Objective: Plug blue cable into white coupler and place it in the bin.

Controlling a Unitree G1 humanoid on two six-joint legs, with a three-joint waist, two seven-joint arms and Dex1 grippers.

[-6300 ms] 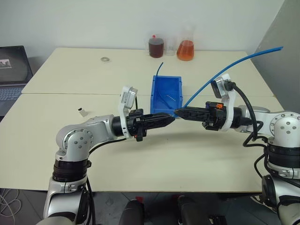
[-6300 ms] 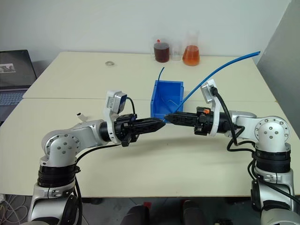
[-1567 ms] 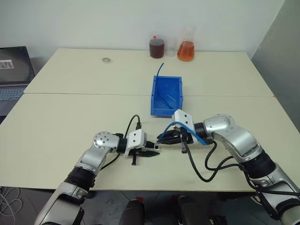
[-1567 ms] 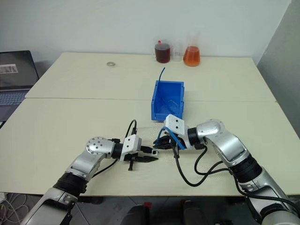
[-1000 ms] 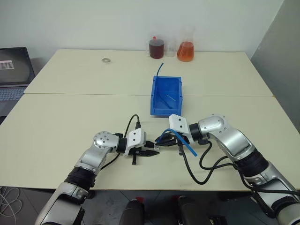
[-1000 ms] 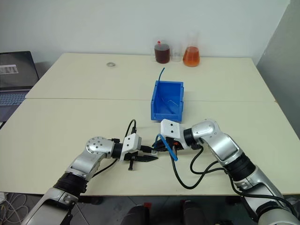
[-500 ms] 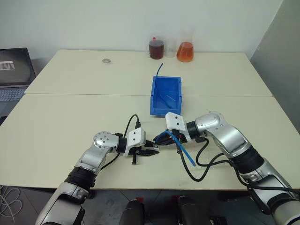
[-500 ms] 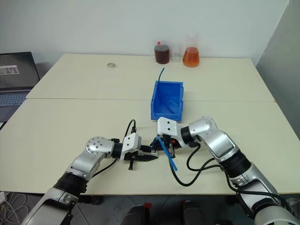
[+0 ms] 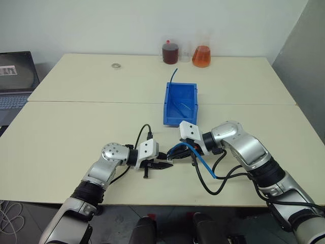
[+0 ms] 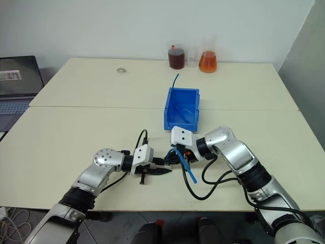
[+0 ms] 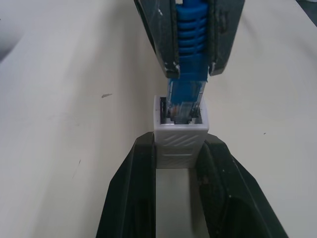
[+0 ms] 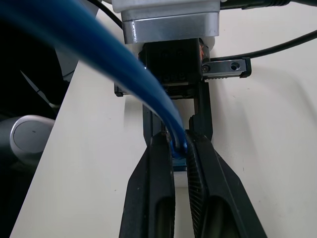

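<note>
Left wrist view: the left gripper (image 11: 179,148) grips the white coupler (image 11: 179,136) between its fingers, facing the right gripper (image 11: 189,69), which pinches the blue cable (image 11: 188,54) just behind its plug. The plug sits in the coupler's opening. Both hang low over the table (image 9: 76,127), near the bin (image 9: 180,104).

Lab: flasks (image 9: 201,55), laptop (image 9: 14,79)
</note>
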